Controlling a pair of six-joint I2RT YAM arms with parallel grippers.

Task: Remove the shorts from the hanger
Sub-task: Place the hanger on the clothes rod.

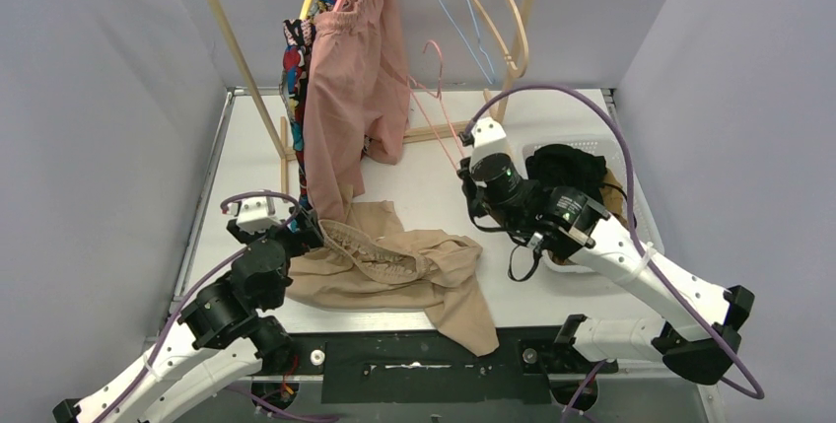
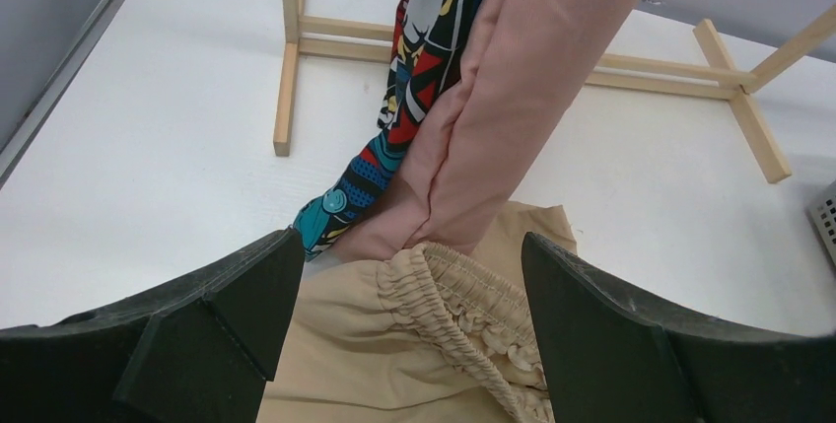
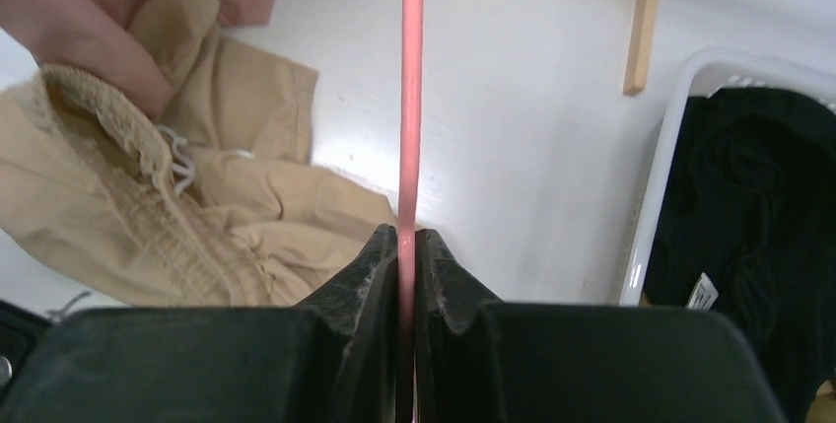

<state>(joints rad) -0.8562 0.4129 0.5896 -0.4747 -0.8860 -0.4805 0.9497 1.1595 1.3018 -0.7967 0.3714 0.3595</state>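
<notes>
Top external view: dusty pink shorts (image 1: 355,78) hang from the wooden rack (image 1: 232,43), with comic-print shorts (image 1: 294,58) behind them. The beige shorts (image 1: 394,270) lie crumpled on the tabletop (image 1: 424,186) below. My left hand (image 2: 409,275) is spread wide at the beige waistband, gripping nothing. My right hand (image 3: 408,241) is pinched on a pink hanger (image 3: 410,98), beside the basket (image 1: 616,152) holding black shorts (image 1: 572,167).

We count four shorts: pink (image 1: 355,78), print (image 1: 293,68), beige (image 1: 414,265) and black (image 1: 567,167); one basket (image 1: 601,147); one rack (image 1: 237,48).
</notes>
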